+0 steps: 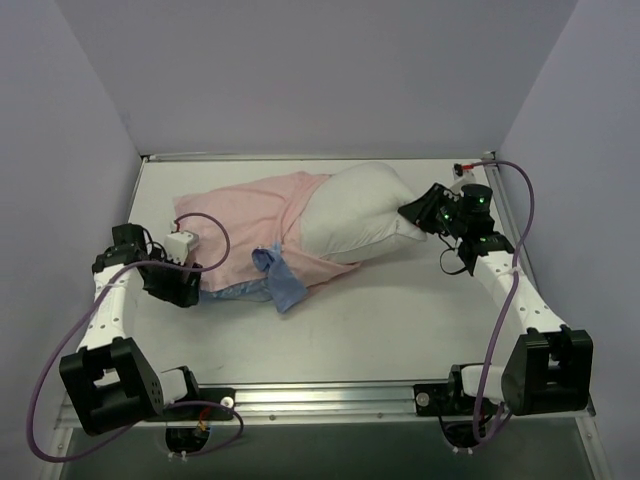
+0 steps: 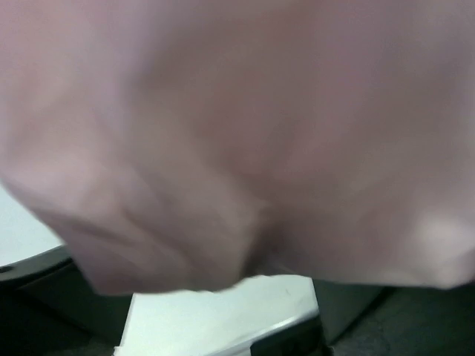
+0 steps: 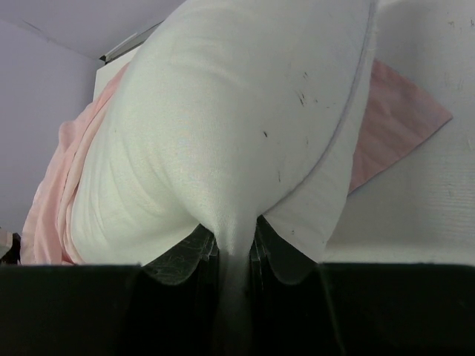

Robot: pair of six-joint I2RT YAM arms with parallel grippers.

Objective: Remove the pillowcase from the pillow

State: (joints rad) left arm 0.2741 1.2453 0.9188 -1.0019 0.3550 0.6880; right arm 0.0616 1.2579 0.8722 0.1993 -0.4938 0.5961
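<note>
Pillow (image 1: pixel 355 215) lies across the middle-right of the table (image 1: pixel 350 330), its right half bare and its left end inside the pillowcase (image 1: pixel 250 215). The case is turned pink side out and bunched leftward, with a blue fold at its near edge. Right gripper (image 3: pixel 234 245) is at the pillow's right end, fingers (image 3: pixel 197 248) narrow and clamped on a pinch of white fabric. Left gripper (image 1: pixel 185 285) sits at the pillowcase's left near edge. Left wrist view is blurred pink cloth, but the gripper is wide open and closing, with no grip yet.
</note>
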